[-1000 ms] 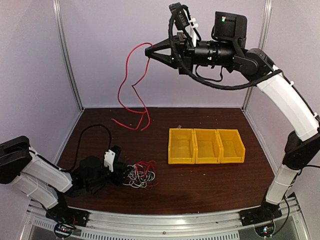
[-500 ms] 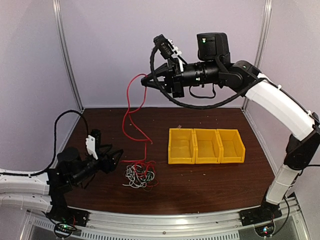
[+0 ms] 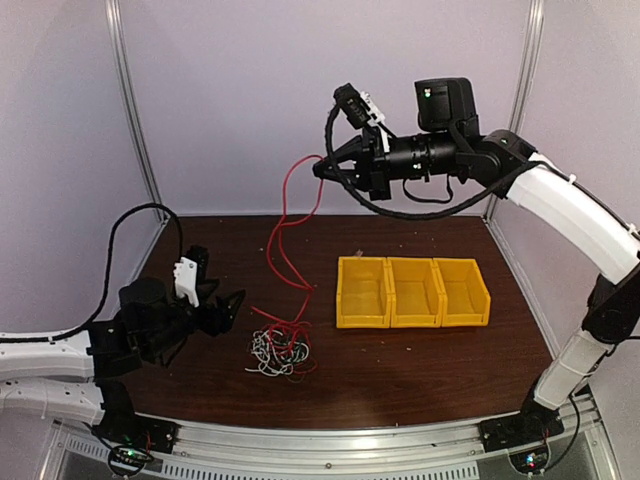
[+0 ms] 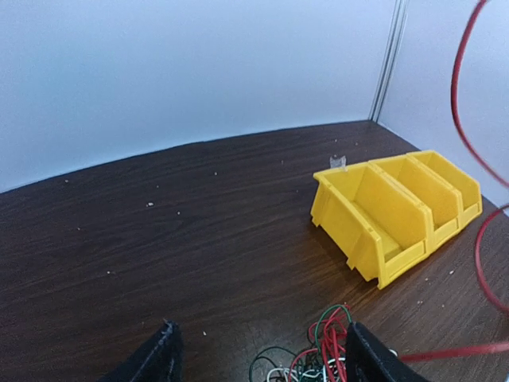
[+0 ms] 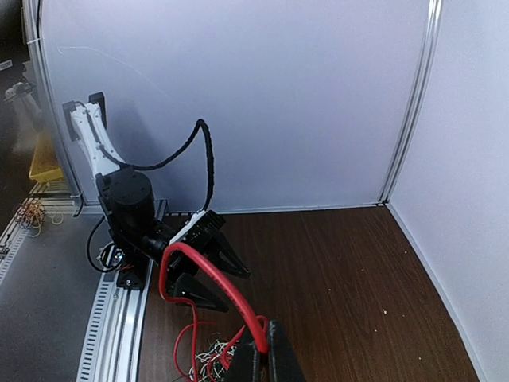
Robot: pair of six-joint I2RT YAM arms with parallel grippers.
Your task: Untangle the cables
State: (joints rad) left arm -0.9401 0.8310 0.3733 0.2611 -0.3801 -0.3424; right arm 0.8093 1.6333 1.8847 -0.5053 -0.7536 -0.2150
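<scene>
The cables (image 3: 280, 350) lie as a small tangle of red, white, black and green wires on the dark table, left of the bins. One red cable (image 3: 278, 240) hangs over the tangle from my right gripper (image 3: 320, 168), which is shut on it high above the table's back. In the right wrist view the red cable (image 5: 199, 267) arches out of the closed right gripper (image 5: 266, 354). My left gripper (image 3: 232, 305) stands open just left of the tangle, apart from it. The left wrist view shows the left gripper (image 4: 258, 362) holding nothing, with the tangle (image 4: 330, 350) by its right finger.
A row of three joined yellow bins (image 3: 412, 292) sits right of the tangle, also seen as the yellow bins (image 4: 398, 215). Metal frame posts and pale walls enclose the table. A metal rail (image 3: 330, 440) runs along the near edge.
My left gripper has risen away from the tangle, drawn back to the left and opened wider. My right gripper has come lower with the red cable, whose slack now hangs nearer the tangle.
</scene>
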